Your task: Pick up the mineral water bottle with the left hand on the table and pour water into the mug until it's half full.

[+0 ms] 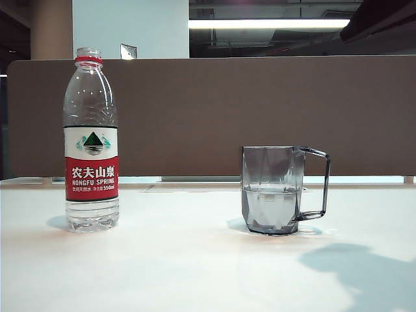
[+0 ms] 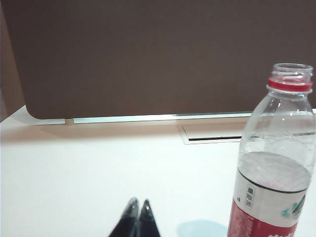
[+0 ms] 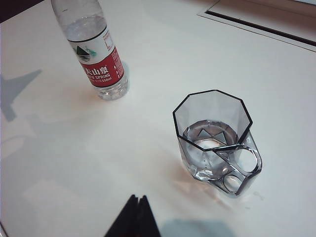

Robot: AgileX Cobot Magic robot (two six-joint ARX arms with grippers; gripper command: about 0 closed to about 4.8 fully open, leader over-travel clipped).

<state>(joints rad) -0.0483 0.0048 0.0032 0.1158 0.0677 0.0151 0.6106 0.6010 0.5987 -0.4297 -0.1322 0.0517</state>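
Just bottle (image 2: pixel 274 163) beside shut L pincer (image 2: pixel 138 203).

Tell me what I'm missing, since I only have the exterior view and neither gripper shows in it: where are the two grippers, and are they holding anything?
Observer: The left gripper is shut and empty, low over the table, with the mineral water bottle standing apart to one side of it.
Operator: And the right one?
Observer: The right gripper is also shut and empty, above the table near the mug, not touching it.
Operator: Is the bottle capped?
Observer: No. The left wrist view shows its mouth open above the red neck ring.
Operator: Any spill?
Observer: The right wrist view shows a few small droplets on the table beside the mug's handle.
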